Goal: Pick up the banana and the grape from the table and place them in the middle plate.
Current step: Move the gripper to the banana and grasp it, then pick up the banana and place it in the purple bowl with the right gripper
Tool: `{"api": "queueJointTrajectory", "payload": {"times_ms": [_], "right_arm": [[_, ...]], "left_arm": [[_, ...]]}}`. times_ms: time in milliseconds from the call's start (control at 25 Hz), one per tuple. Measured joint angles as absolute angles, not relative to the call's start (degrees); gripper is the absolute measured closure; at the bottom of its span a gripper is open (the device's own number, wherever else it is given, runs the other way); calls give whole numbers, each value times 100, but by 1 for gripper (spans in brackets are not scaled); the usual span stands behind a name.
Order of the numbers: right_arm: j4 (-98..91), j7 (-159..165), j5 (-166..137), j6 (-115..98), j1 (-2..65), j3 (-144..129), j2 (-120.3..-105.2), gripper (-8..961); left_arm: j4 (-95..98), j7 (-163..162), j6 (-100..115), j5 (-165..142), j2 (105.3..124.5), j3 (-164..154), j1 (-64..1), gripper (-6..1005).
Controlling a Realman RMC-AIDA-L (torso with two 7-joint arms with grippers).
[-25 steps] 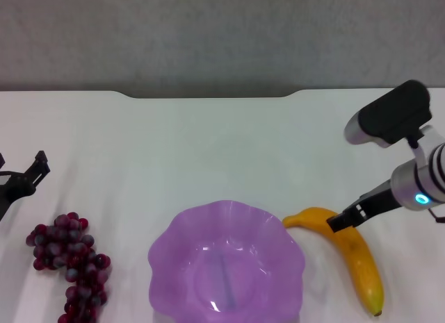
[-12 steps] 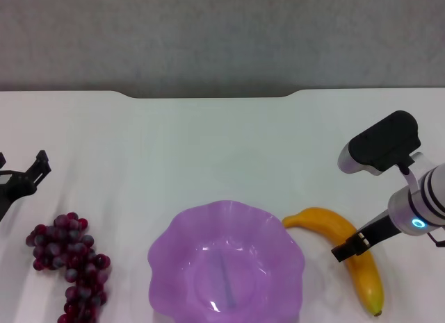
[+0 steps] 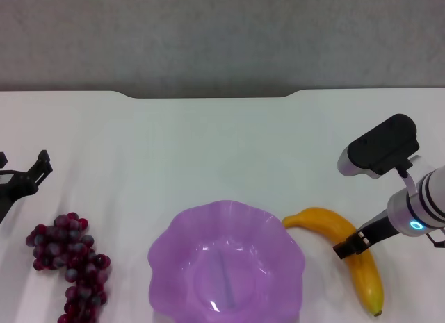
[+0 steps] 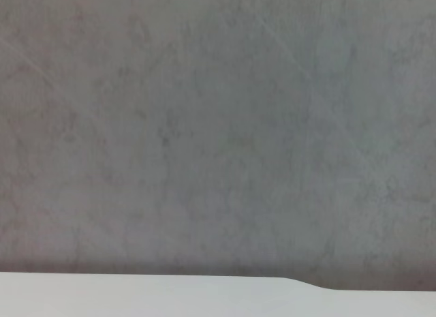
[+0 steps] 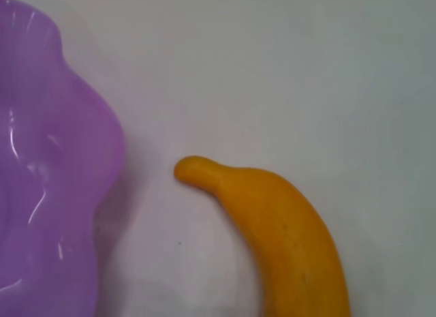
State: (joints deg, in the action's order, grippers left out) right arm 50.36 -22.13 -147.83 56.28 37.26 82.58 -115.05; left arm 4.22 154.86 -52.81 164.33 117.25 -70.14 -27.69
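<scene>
The yellow-orange banana (image 3: pixel 361 271) lies on the white table (image 3: pixel 208 149), just right of the purple scalloped plate (image 3: pixel 167 250). My right gripper (image 3: pixel 351 245) is low over the banana's middle, its dark tip against the banana's top side. The right wrist view shows the banana (image 5: pixel 283 232) from close by, its stem end pointing toward the plate's rim (image 5: pixel 102 146). The bunch of dark red grapes (image 3: pixel 69 264) lies left of the plate. My left gripper (image 3: pixel 21 170) hangs open at the far left edge, behind the grapes and apart from them.
A grey wall rises behind the table's notched far edge (image 3: pixel 208 95). The left wrist view shows only that wall and a strip of table (image 4: pixel 136 296). The plate holds nothing.
My right arm has dropped and come nearer, so its gripper went from the banana's stem end to its middle. In the last half second it barely moved. The left arm stayed still.
</scene>
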Motion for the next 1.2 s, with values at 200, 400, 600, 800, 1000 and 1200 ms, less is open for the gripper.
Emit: {"api": "queueJointTrajectory", "payload": {"times_ms": [200,400,600,800,1000,1200], "right_arm": [[4995,-2206,-14783,5445,3725,8202,-11505,153],[4982,-2211,-14788,5290,3706,8155,-11505,271],[4832,-2232,-14824,5087,3718,7964,-11503,395],[4827,-2224,-14818,4854,3655,7862,-11506,447],[5439,-2202,-14818,4577,3170,7876,-11503,446],[6157,-2209,-14843,4398,2670,7917,-11488,447]], "left_arm": [[422,15486,-5286,16442,11725,-7014,-2769,138],[422,15486,-5282,16448,11725,-7014,-2768,138],[422,15486,-5307,16442,11725,-7014,-2768,138],[422,15486,-5294,16445,11725,-7014,-2761,139],[422,15487,-5283,16445,11724,-7014,-2753,139],[422,15498,-5274,16455,11715,-7005,-2728,139]]}}
